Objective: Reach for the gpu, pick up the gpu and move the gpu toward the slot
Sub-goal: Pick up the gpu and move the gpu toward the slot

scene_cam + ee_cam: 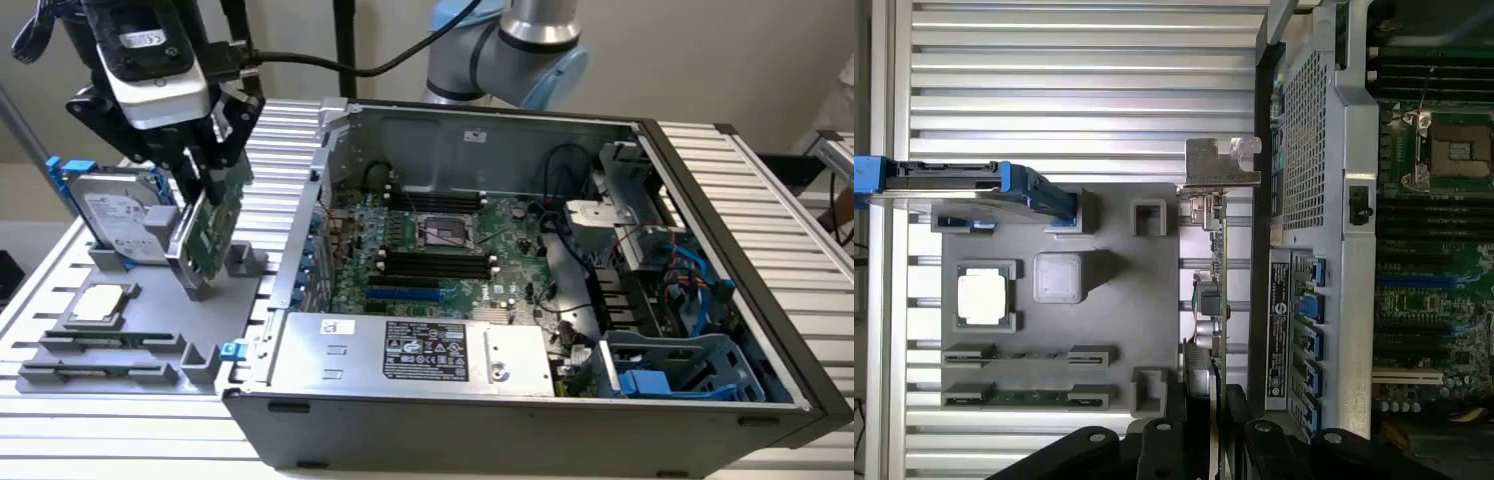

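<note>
The black gripper [211,185] has its fingers [1172,440] pinching the thin green circuit-board gpu [214,225], which stands on edge in the grey plastic holder tray [134,300] just beside the open grey computer case [534,400]. A skewed lift could jam the card in its cradle or knock its silver bracket [1222,165] against the case wall. The wrist view reveals how narrow that gap is; the exterior view shows the card's tilt and the green motherboard [441,260].

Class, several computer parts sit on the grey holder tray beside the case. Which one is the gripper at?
The gpu, the green card standing on edge, between the gripper fingers; the hard drive and processor chip stand apart.
</note>
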Motion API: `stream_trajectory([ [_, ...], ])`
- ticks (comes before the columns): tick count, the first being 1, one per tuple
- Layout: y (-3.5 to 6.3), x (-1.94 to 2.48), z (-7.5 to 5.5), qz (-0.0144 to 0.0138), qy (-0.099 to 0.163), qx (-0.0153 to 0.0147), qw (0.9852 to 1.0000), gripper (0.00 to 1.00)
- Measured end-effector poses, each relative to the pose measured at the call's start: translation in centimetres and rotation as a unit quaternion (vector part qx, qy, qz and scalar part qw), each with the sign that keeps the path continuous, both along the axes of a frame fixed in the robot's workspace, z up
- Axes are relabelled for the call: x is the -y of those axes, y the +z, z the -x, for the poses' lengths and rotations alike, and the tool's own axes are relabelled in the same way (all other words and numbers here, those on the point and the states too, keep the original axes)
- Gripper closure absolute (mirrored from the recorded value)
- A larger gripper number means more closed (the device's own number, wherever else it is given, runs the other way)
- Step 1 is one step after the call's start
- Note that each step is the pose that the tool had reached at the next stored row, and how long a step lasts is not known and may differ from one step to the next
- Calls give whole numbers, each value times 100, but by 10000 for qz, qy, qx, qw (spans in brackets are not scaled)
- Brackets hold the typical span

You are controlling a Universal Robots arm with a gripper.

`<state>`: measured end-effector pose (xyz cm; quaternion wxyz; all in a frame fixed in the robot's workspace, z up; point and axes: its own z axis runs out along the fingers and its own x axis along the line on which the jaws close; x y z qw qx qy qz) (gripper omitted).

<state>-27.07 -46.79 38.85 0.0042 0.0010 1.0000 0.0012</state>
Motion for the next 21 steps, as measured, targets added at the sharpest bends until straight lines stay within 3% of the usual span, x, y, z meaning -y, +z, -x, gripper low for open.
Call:
stream_trajectory([
  [5, 227, 11, -215, -12, 2, -22, 10000, 74],
  [11, 432, 15, -490, -42, 2, -77, 10000, 74],
  [15, 463, 17, -669, -52, 2, -115, 9999, 74],
  [21, 466, 17, -943, -68, 2, -143, 9999, 74],
])
